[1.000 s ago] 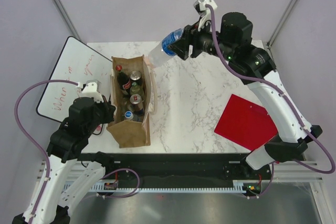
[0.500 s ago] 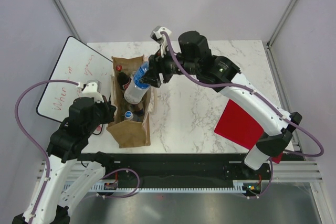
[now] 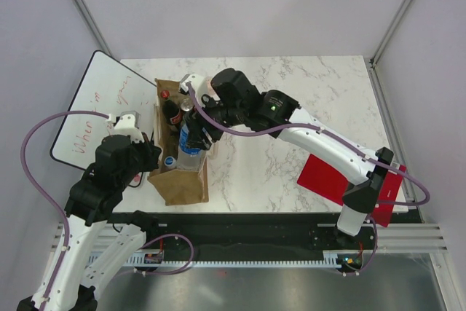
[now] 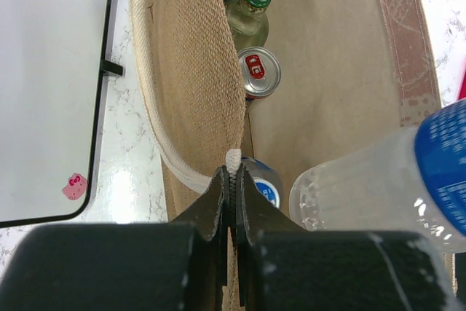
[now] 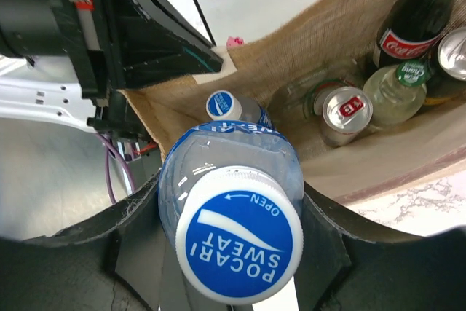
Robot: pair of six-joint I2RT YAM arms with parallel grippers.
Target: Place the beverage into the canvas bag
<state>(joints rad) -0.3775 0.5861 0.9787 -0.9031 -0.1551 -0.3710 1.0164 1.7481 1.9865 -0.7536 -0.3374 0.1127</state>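
On left part of table (image 3: pixel 291 107), near front edge: canvas bag (image 3: pixel 182 183). To its left, at table's left edge: whiteboard (image 3: pixel 87 114). At table's right front corner, well apart from bag: flat sheet (image 3: pixel 331 172). Inside bag, far end: cola bottle (image 5: pixel 411 34), second bottle (image 5: pixel 397 89) and can (image 5: pixel 346 111), close together. Inside bag, near end: small capped bottle (image 5: pixel 222 105). At bag's mouth, just beside it: beverage bottle (image 5: pixel 233 180), between fingers of right gripper (image 5: pixel 231 213). On bag's left rim: left gripper (image 4: pixel 231 180), pinching it

Left hand (image 4: pixel 231 169) pinched shut; right hand (image 5: pixel 231 213) seemingly clamped.
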